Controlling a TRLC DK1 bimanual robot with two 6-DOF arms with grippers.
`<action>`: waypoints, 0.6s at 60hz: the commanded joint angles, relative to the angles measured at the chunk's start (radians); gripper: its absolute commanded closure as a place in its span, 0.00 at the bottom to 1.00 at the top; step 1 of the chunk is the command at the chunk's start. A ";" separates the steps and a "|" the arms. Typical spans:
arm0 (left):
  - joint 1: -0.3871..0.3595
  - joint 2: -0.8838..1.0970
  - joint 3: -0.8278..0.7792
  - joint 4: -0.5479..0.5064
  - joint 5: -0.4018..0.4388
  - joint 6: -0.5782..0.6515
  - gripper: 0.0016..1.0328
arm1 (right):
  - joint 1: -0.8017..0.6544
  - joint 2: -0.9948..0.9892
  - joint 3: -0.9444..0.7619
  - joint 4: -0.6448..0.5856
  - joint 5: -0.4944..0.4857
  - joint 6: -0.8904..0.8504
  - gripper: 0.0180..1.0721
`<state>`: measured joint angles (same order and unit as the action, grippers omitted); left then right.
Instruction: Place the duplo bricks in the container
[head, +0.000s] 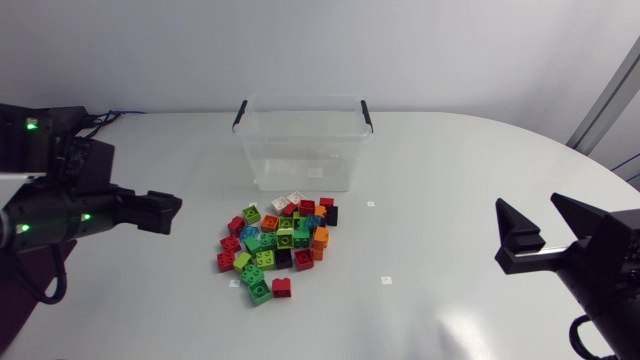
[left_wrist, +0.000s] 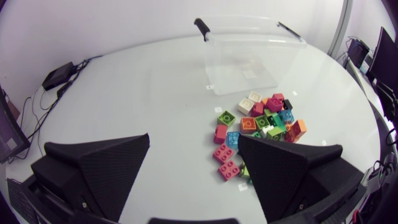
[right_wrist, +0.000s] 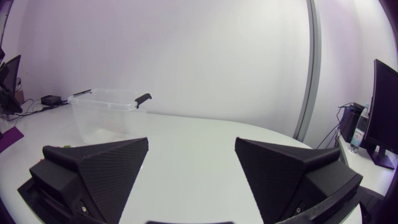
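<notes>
A clear plastic container (head: 303, 143) with black handles stands empty at the table's far middle. In front of it lies a pile of duplo bricks (head: 280, 240) in red, green, orange, white, blue and black. My left gripper (head: 160, 212) hovers left of the pile, empty. In the left wrist view its fingers (left_wrist: 99, 168) stand open, with the bricks (left_wrist: 261, 124) and the container (left_wrist: 249, 59) ahead and off to one side. My right gripper (head: 545, 225) is open and empty at the table's right, far from the pile. Its wrist view shows the open gripper (right_wrist: 191, 174) with the container (right_wrist: 106, 115) ahead, beyond one finger.
Small white markers (head: 371, 203) (head: 386, 280) lie on the white table near the pile. A black box with cables (left_wrist: 59, 74) sits at the far left edge. The table's rim (head: 600, 160) curves round on the right.
</notes>
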<state>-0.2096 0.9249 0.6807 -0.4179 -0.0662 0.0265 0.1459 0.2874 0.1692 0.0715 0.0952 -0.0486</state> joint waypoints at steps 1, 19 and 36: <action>-0.022 0.086 0.051 -0.032 -0.007 0.016 0.04 | 0.043 0.053 0.041 0.016 0.032 0.009 0.05; -0.042 0.356 0.169 -0.133 -0.007 0.270 0.06 | 0.093 0.226 0.124 -0.006 0.044 0.027 0.05; -0.042 0.486 0.115 -0.062 0.039 0.492 0.06 | 0.146 0.378 0.240 -0.165 0.051 0.026 0.05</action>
<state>-0.2520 1.3804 0.8234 -0.5072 -0.0505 0.4320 0.2749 0.6212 0.3534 -0.0498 0.1364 -0.0479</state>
